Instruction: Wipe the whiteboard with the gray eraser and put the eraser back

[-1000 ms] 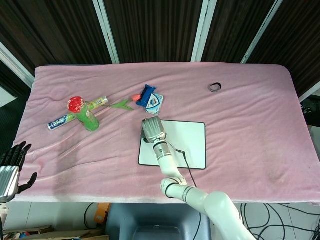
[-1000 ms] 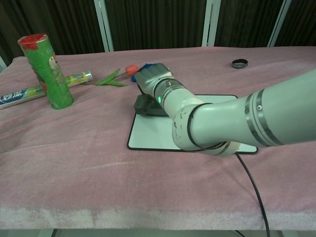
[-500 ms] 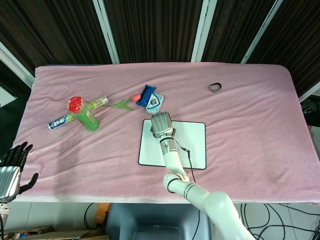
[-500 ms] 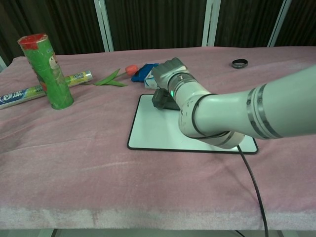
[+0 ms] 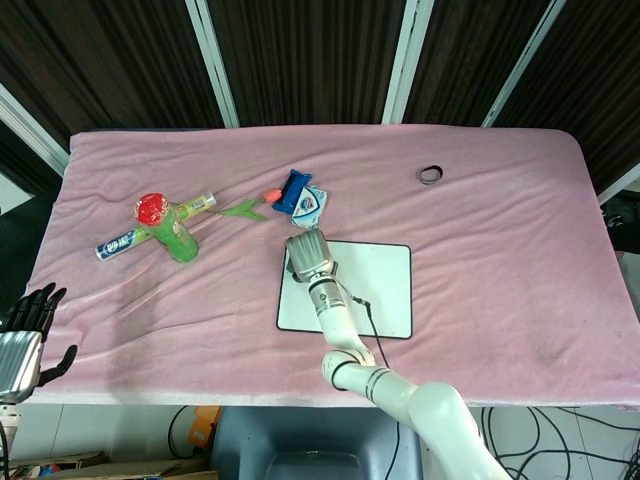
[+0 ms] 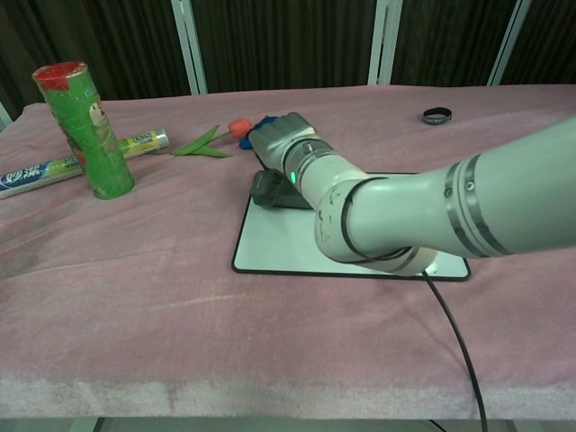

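One dark gray block eraser sits at the far-left corner of the white rectangular black-rimmed whiteboard, held down by the right hand.
Left of the whiteboard stand a green cylindrical can with a red lid and a printed tube, their lettering too small to read. Pink cloth covers the table, dark slatted panels behind. Far left of the whiteboard, the left hand hangs empty, fingers apart.
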You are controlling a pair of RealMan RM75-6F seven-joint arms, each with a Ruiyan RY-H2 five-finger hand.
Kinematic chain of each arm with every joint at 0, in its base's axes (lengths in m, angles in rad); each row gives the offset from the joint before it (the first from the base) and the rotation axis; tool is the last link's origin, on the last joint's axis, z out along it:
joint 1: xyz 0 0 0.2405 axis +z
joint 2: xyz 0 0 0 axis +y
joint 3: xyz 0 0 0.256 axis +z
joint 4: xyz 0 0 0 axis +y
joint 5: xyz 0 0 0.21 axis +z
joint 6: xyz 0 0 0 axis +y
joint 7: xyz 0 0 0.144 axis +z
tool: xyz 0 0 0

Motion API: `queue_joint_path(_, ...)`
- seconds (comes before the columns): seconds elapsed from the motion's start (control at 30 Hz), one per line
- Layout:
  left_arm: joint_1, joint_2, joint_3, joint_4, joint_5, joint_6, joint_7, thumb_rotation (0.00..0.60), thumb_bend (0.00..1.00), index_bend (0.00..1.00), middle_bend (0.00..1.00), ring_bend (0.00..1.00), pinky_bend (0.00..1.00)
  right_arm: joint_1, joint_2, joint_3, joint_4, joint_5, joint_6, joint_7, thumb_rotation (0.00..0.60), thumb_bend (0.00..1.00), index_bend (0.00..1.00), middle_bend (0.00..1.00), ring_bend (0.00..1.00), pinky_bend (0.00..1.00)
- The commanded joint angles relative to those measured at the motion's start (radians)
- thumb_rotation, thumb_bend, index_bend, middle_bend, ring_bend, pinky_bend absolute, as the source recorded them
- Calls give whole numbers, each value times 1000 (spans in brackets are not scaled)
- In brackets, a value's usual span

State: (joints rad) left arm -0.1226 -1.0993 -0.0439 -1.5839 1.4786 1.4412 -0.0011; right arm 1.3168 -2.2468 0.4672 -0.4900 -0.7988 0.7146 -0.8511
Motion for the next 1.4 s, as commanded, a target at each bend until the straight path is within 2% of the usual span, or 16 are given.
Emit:
queue_joint_path(0.03, 1, 1, 0, 1, 1, 2, -3, 600, 357, 0, 0, 3, 93, 1, -9, -13, -10, -22, -2, 21, 600, 423, 1000, 760, 731, 780)
queue_joint_path(0.17, 3, 2, 2, 2, 5, 6, -6, 600, 358, 0, 0, 3, 94, -6, -4, -17, -8, -34, 14, 21, 600, 423, 1000, 760, 731, 781)
queue_joint_path(0.43, 6, 0, 7, -3, 17, 14, 1, 600, 357, 0, 0, 3, 94, -41, 50, 6, 7, 18, 42, -99, 600, 424, 1000, 760, 731, 781)
queue_joint_path(0.53, 7, 0, 7, -3, 19, 17, 2, 600, 358, 0, 0, 3, 94, -76, 102, 2, -47, 17, 63, -108, 600, 424, 1000, 760, 731, 782)
queue_joint_path(0.67, 8, 0, 9, -4, 24, 20, 2, 600, 357, 0, 0, 3, 93, -150, 210, -33, -197, -19, 102, -94, 600, 423, 1000, 760, 731, 783)
queue_joint_path(0.8, 12, 2, 12, -6, 34, 31, -2, 600, 358, 0, 0, 3, 93, -274, 385, -106, -463, -93, 166, -50, 600, 423, 1000, 760, 731, 784)
queue_joint_path(0.9, 15, 4, 11, -5, 36, 37, -11, 600, 358, 0, 0, 3, 93, -402, 575, -191, -722, -189, 236, 24, 600, 423, 1000, 760, 731, 784)
queue_joint_path(1.03, 17, 5, 11, -6, 38, 41, -16, 600, 357, 0, 0, 3, 94, -539, 770, -309, -922, -318, 299, 145, 600, 423, 989, 760, 730, 784)
queue_joint_path(1.17, 18, 3, 9, -10, 38, 46, -12, 600, 357, 0, 0, 3, 93, -639, 861, -419, -950, -450, 355, 276, 600, 423, 975, 760, 720, 784)
queue_joint_path(1.27, 17, 1, 10, -13, 42, 45, -4, 600, 357, 0, 0, 4, 94, -710, 865, -494, -877, -531, 388, 406, 600, 423, 968, 760, 715, 784)
queue_joint_path(1.4, 13, -2, 13, -15, 46, 39, 5, 600, 357, 0, 0, 3, 94, -766, 812, -538, -714, -590, 397, 592, 600, 424, 962, 760, 709, 784)
